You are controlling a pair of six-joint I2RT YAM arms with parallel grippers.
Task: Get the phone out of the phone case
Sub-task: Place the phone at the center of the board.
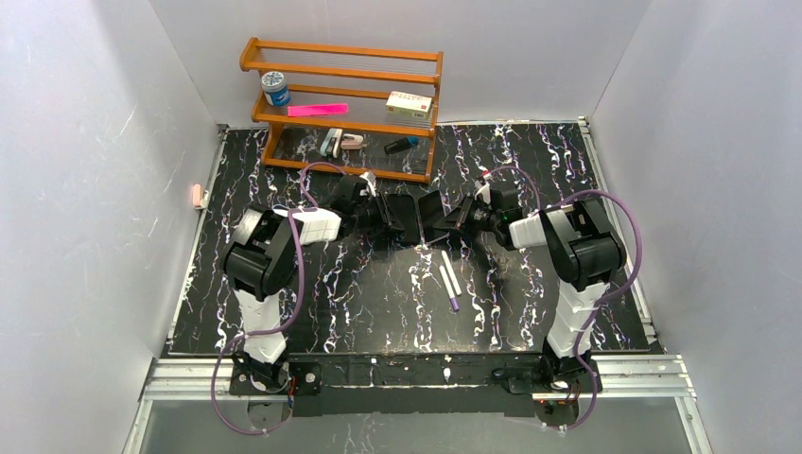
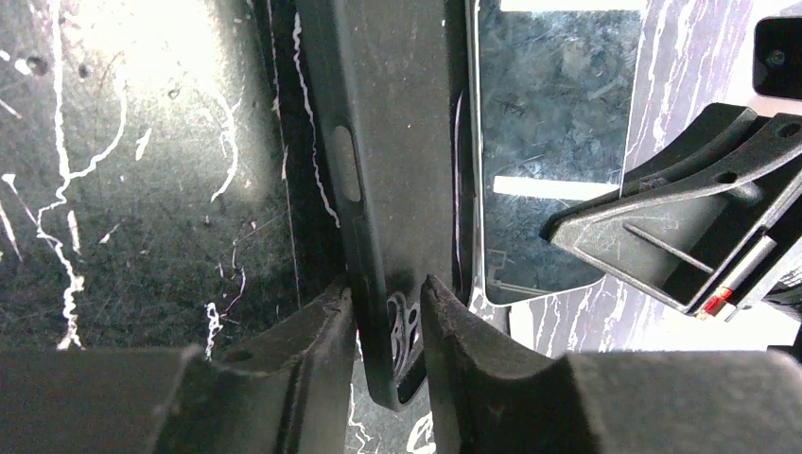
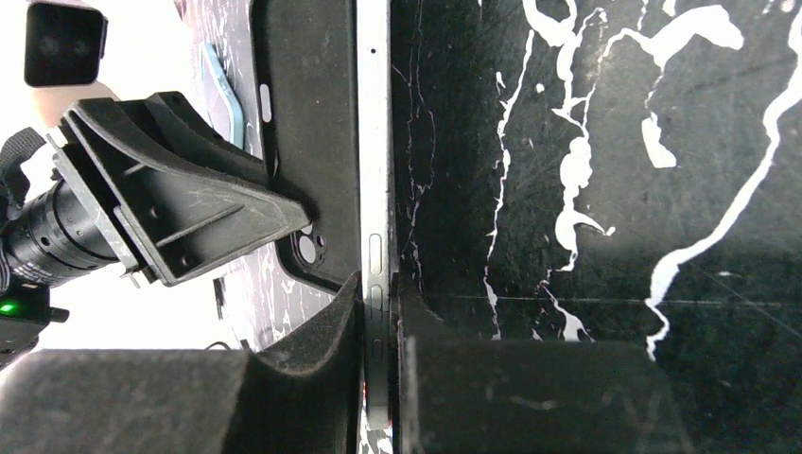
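Note:
My left gripper (image 1: 386, 216) is shut on the edge of the black phone case (image 1: 405, 218), held upright above the table's middle. In the left wrist view its jaws (image 2: 388, 293) pinch the case's wall (image 2: 388, 170). My right gripper (image 1: 456, 216) is shut on the phone (image 1: 433, 212). In the right wrist view its jaws (image 3: 378, 284) clamp the phone's silver edge (image 3: 374, 142). The phone's glossy screen (image 2: 553, 142) stands just right of the case. The case's camera cut-out (image 3: 307, 248) shows beside the phone. In the top view a narrow gap parts phone and case.
Two white pens, one with a purple tip (image 1: 449, 276), lie on the black marbled table (image 1: 378, 303) just in front of the grippers. A wooden shelf (image 1: 345, 109) with a blue jar, a pink strip and a box stands at the back. A pink object (image 1: 197, 195) sits at the left wall.

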